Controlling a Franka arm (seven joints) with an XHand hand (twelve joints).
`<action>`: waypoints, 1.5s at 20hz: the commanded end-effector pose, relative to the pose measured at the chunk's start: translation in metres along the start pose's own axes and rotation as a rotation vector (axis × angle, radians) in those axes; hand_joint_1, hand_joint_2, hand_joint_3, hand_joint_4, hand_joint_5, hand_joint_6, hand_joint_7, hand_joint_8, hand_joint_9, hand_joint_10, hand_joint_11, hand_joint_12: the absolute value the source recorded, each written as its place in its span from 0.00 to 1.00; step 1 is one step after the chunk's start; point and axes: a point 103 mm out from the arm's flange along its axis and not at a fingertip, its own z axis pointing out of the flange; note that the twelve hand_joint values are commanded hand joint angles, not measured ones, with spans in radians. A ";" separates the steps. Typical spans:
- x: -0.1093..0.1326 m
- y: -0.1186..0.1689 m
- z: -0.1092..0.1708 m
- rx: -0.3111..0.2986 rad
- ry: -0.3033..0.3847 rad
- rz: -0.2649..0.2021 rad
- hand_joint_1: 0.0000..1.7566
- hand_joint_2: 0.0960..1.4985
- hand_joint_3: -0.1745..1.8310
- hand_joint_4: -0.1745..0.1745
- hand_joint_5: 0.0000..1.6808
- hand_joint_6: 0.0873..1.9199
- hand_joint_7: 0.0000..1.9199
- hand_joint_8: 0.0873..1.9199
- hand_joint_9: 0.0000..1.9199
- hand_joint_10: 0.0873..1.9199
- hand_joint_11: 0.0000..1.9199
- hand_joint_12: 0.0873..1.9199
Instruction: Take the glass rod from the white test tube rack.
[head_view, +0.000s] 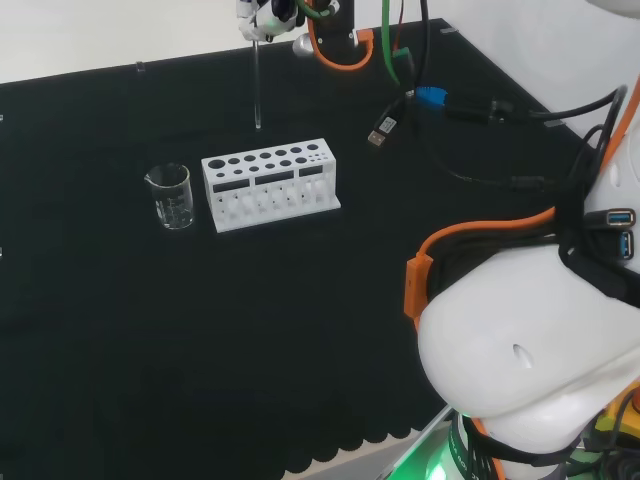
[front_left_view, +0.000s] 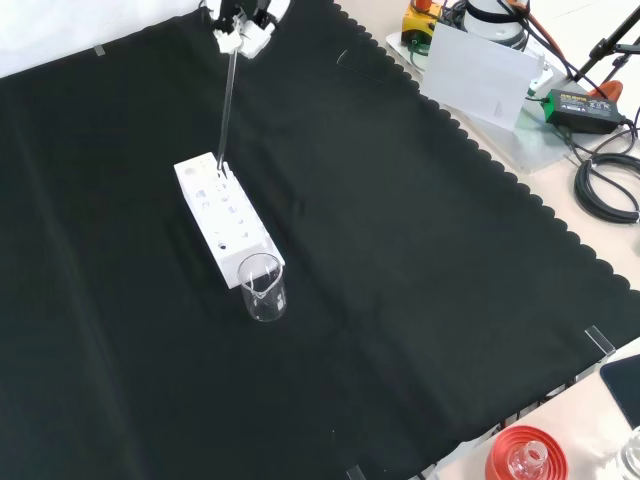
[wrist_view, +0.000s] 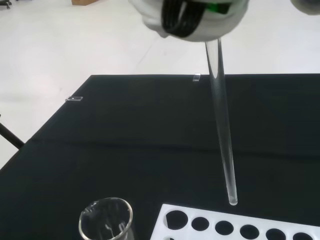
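The robot hand (head_view: 268, 18) pinches the top of a glass rod (head_view: 257, 85), hanging upright, clear above the white test tube rack (head_view: 270, 184) beside a beaker (head_view: 172, 195).

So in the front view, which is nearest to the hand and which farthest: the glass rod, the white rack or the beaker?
1. Glass rod: held in the hand at the view's top, hanging down from it.
2. White test tube rack: below the rod's lower end, on the black cloth.
3. Beaker: at the rack's near end, farthest from the hand.
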 end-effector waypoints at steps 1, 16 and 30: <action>0.010 -0.001 0.001 0.011 -0.009 -0.007 0.75 0.55 0.21 0.00 0.70 0.21 0.73 0.27 0.92 0.15 0.83 0.28; 0.015 -0.007 0.000 0.005 0.000 -0.016 0.75 0.56 0.20 0.00 0.70 0.20 0.72 0.27 0.92 0.15 0.83 0.28; 0.062 0.002 0.008 0.022 0.012 -0.091 0.75 0.57 0.19 0.00 0.70 0.20 0.72 0.27 0.92 0.15 0.83 0.28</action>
